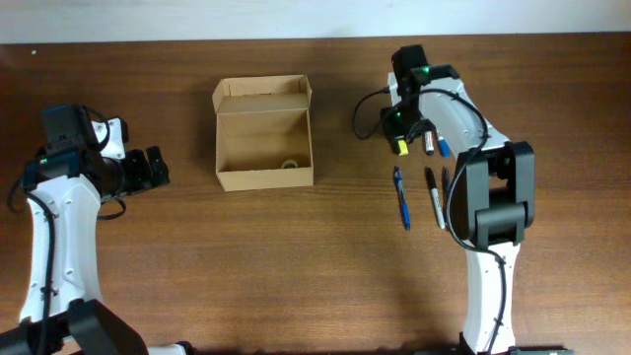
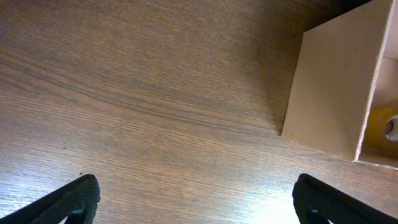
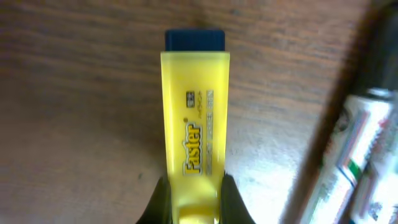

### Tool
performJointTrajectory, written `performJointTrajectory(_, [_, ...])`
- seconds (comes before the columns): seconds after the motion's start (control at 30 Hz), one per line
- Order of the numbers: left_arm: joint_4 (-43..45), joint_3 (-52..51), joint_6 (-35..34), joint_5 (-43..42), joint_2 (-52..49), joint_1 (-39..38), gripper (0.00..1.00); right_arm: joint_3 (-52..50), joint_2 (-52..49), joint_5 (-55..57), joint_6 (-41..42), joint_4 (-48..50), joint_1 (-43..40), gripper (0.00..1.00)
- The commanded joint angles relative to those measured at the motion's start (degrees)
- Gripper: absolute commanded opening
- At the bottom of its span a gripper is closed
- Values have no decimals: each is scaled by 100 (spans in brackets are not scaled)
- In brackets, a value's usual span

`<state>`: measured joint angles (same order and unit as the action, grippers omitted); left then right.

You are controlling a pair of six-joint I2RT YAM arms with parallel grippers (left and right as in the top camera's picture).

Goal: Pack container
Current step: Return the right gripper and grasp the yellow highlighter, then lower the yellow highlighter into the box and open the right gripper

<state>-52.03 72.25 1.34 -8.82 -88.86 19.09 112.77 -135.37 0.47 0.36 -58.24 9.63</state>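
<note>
The right fingers (image 3: 154,205) are pressed narrowly onto the tail end of a yellow highlighter (image 3: 194,118), which is held just off the table (image 1: 296,276) beside a white-barrelled marker (image 3: 351,155). The left fingers (image 2: 74,199) are spread wide over bare wood, with nothing held between them. The container (image 1: 264,179) is set upright on the table between the two arms, its lid flap folded back and its mouth open; a small roll-like item is seen in one corner.

The pick-up step is judged to be in hand. Next, the highlighter must be lifted clear of its neighbours, carried left to the open box and lowered inside before release. A blue pen (image 1: 402,197) and a black pen (image 1: 435,197) are not yet packed.
</note>
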Motion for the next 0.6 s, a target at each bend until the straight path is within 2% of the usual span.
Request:
performJointTrajectory(0.0, [4,-20,109,-81,-17,20,100,944,2,-116,-39,-439,48,4])
performJointTrajectory(0.27, [2,-20,109,-81,-17,20,100,2874,2,-162,-481,-1703,409,4])
performJointTrajectory(0.47, [2,-20,109,-81,-17,20,100,3836,2,-476,-1340,-2361,1060,4])
performJointTrajectory(0.57, [2,-20,109,-81,-17,20,100,3974,2,-798,-1810,-2503,1486,4])
